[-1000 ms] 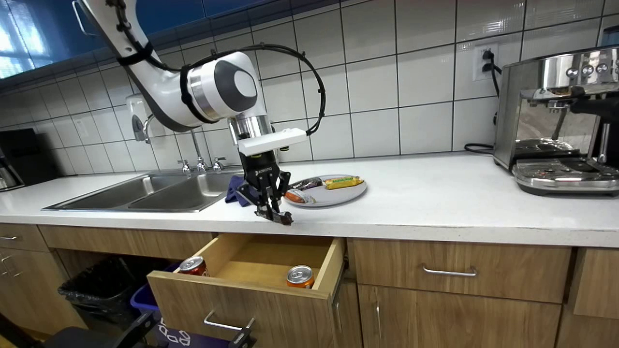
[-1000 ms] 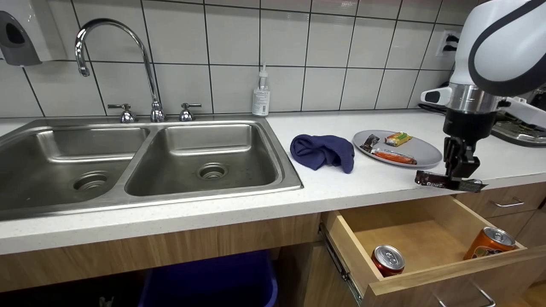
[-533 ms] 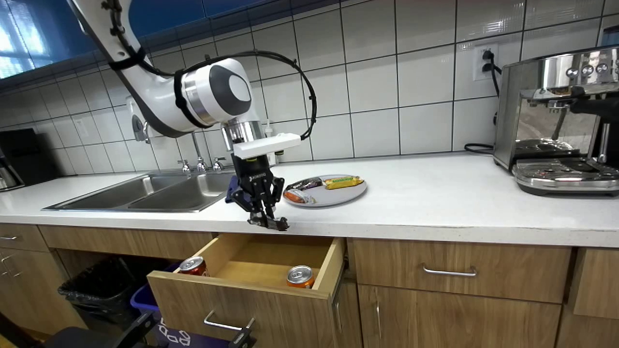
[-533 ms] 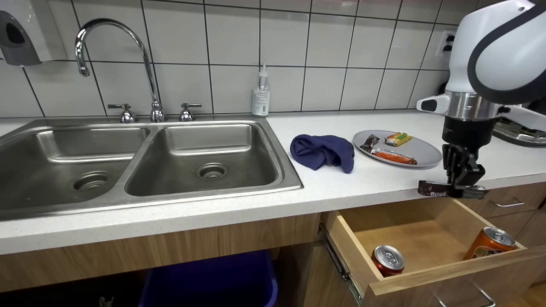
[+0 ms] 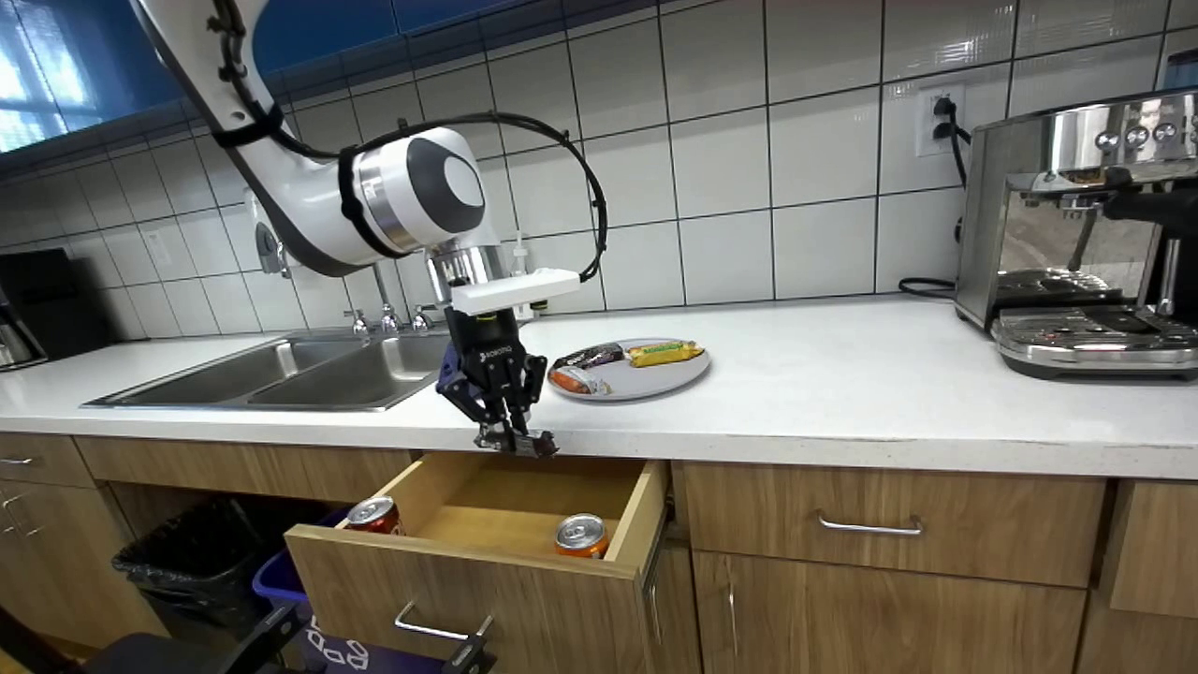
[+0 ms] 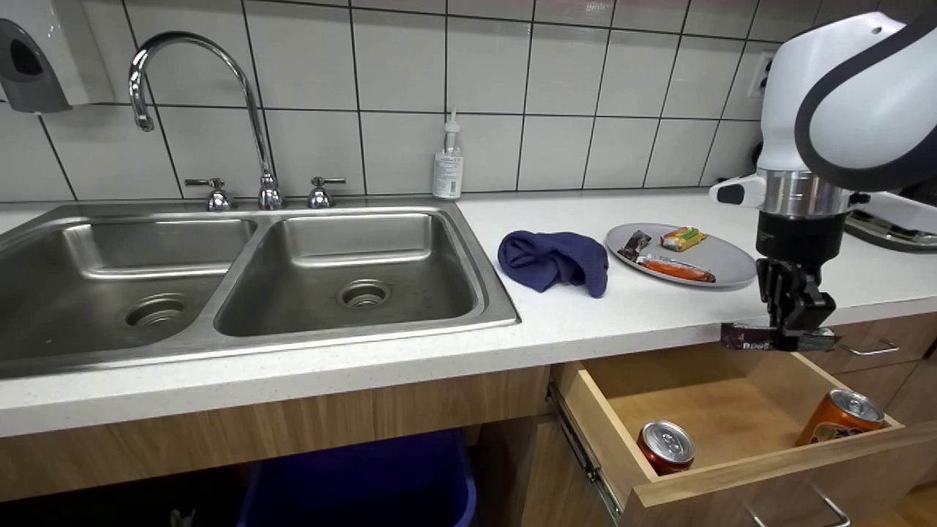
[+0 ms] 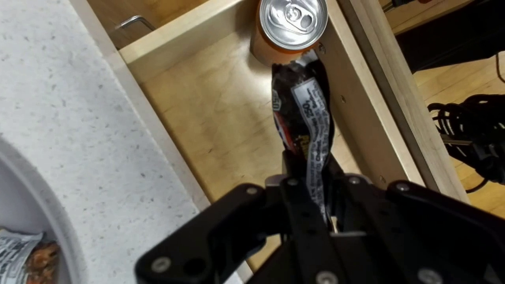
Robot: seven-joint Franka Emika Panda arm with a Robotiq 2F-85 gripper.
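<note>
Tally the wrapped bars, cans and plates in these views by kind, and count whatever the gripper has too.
Wrapped bars: 4 (held bar in the gripper; dark bar, yellow bar and orange bar on the grey plate)
Cans: 2 (red can and orange can, both in the drawer)
Plates: 1
Total: 7

Premises are a kitchen: a double-basin steel sink [image 6: 233,282] with chrome faucet [image 6: 270,192] is set into a white countertop [image 5: 824,374]; tiled wall [image 5: 824,140] behind, wood-grain cabinets [image 5: 889,613] below, espresso machine [image 5: 1048,234] standing on the countertop.
</note>
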